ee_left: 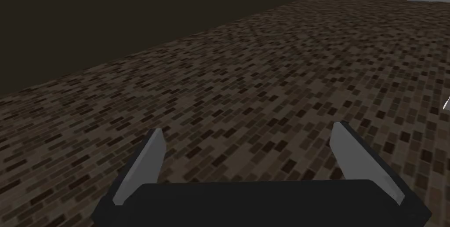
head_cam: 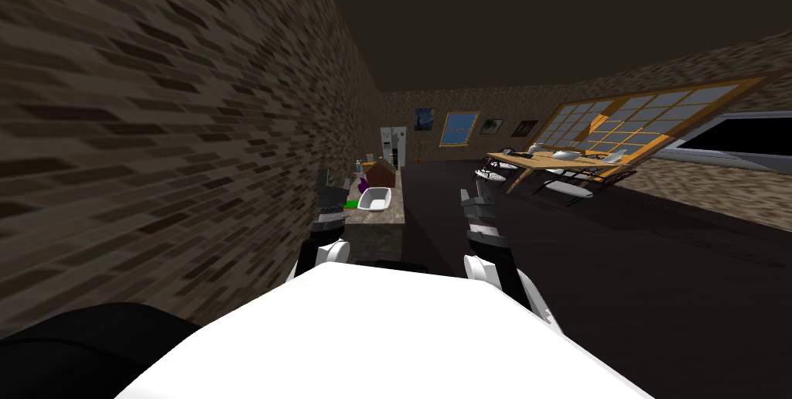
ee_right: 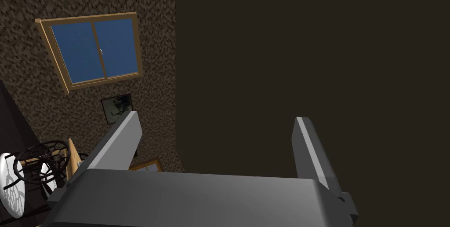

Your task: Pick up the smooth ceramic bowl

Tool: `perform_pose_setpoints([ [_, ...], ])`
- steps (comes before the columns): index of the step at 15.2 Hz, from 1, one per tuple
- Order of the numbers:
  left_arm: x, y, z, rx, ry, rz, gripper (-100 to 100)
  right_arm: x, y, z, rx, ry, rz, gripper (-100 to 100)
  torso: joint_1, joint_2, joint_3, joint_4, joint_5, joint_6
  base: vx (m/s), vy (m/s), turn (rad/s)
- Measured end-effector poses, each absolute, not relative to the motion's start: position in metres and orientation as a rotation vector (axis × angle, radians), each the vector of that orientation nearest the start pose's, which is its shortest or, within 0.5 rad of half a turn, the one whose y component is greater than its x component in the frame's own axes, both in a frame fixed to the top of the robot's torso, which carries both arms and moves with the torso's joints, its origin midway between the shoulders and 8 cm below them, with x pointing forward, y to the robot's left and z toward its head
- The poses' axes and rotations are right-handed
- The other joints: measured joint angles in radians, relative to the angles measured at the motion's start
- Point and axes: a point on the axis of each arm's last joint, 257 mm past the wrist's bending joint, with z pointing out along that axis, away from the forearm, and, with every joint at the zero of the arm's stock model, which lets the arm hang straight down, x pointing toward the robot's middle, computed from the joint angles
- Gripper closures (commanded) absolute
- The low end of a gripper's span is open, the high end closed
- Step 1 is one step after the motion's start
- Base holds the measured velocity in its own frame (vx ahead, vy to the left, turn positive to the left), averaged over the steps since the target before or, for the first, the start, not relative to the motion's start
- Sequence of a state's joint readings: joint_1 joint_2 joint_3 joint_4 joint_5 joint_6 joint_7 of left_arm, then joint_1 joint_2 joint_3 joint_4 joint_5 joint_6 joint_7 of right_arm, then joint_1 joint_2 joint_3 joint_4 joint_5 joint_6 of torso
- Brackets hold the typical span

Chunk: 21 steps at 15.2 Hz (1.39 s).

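One brick wall (head_cam: 155, 108) runs along the left. My left claw (ee_left: 246, 132) is next to it, wide open and empty. One white bowl (head_cam: 374, 199) sits on the near end of one speckled bench (head_cam: 393, 213), just right of that claw. My right claw (ee_right: 216, 116) is wide open too. One wooden table (head_cam: 557, 161) stands far right on the dark floor (head_cam: 619, 247).

White bowl (head_cam: 373, 199), upright, resting on speckled countertop (head_cam: 384, 216), near the brick wall (head_cam: 155, 147)

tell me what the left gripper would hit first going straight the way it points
Probably the brick wall: the left gripper, fingers open, points right at it; how far off is unclear.
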<state>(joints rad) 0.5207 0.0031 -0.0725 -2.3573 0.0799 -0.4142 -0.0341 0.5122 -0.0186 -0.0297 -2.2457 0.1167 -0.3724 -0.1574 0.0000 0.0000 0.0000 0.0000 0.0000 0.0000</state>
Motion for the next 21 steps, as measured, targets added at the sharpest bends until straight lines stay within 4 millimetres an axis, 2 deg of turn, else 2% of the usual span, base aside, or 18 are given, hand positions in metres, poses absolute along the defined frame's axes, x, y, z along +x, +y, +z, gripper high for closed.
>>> perform_pose_setpoints([
  [7, 0.355, 0.274, 0.014, -0.743, 0.743, -1.343, -100, 0.369, -0.286, -0.022, 0.783, 0.761, 1.287, 0, -0.005, 0.0, 0.0, 0.0, -0.001, 0.0, -0.007, -0.067, -0.026],
  [21, 0.37, 0.324, -0.032, -0.927, 0.929, -1.212, -100, 0.369, -0.286, -0.022, 0.783, 0.761, 1.287, 0, -0.004, 0.0, 0.0, 0.0, -0.001, 0.0, 0.007, -0.056, -0.035],
])
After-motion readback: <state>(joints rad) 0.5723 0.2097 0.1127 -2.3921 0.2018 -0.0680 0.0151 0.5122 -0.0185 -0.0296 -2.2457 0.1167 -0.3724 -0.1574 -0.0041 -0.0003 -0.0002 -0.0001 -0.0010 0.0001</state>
